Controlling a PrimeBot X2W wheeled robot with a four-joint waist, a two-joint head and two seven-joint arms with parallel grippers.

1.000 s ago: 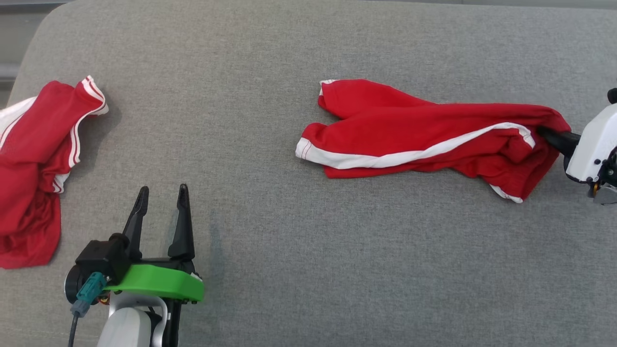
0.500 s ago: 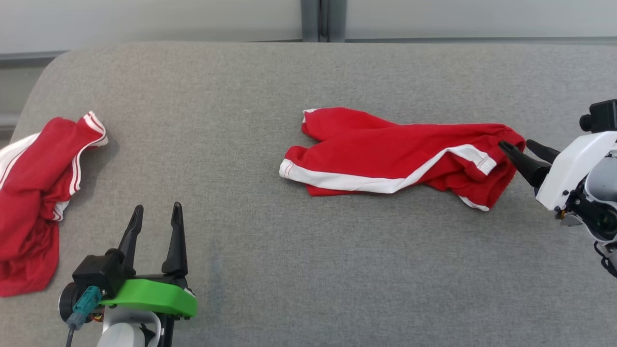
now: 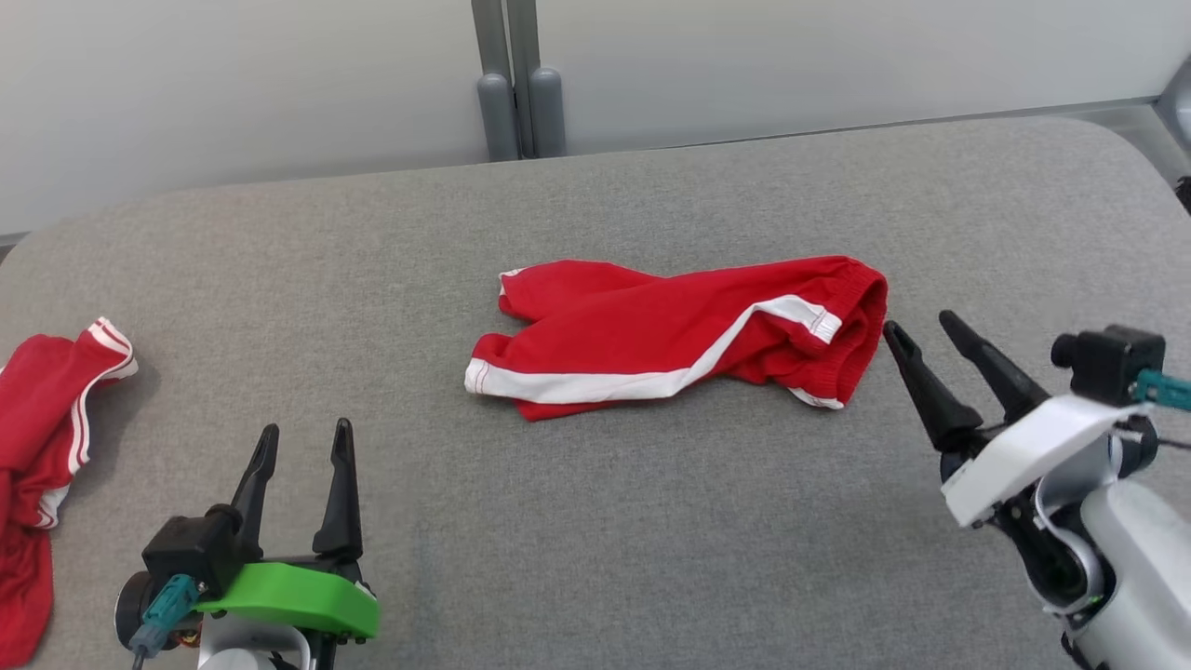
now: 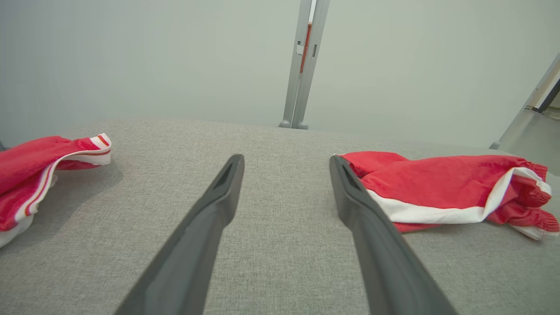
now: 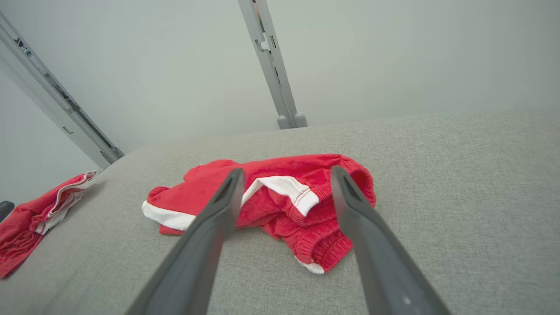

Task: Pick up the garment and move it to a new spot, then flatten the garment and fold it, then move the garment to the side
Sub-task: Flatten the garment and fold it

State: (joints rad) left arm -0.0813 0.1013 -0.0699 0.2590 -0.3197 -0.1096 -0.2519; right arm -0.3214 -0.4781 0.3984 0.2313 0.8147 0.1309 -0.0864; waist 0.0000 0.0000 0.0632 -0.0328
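1. At the right side of the grey woven padded surface point(image 3: 595, 530), the right gripper point(image 3: 916, 323) has its two long dark fingers spread wide with nothing between them. A second ago it was pinched shut on the waistband end of the garment. Now it's let go and backed off, tips just beside that end and not touching.
2. The garment, a pair of red jersey shorts point(image 3: 670, 340) with a white side stripe, lies loose around the middle of the surface, leg openings pointing left and waistband right. The head camera has tilted up too, so don't read the whole shift in the picture as the shorts moving.
3. My take: the "move it to a new spot" bit looks done, and flattening comes next. The shorts are bunched, with the waistband end rolled over on itself and one leg lying partly on the other.
4. Near left, the left gripper point(image 3: 306, 428) is also wide open and empty, well apart from the shorts.
5. Material-wise, it's soft, floppy knit with a gathered elastic waistband and stitched white hems, so it'll drape and crease easily. The surface is a flat, slightly fuzzy weave with rounded corners.
6. Far left sits a second red garment with white stripes point(image 3: 46, 437), crumpled in a heap. Beyond the far edge are a pale wall and a grey post point(image 3: 512, 84).
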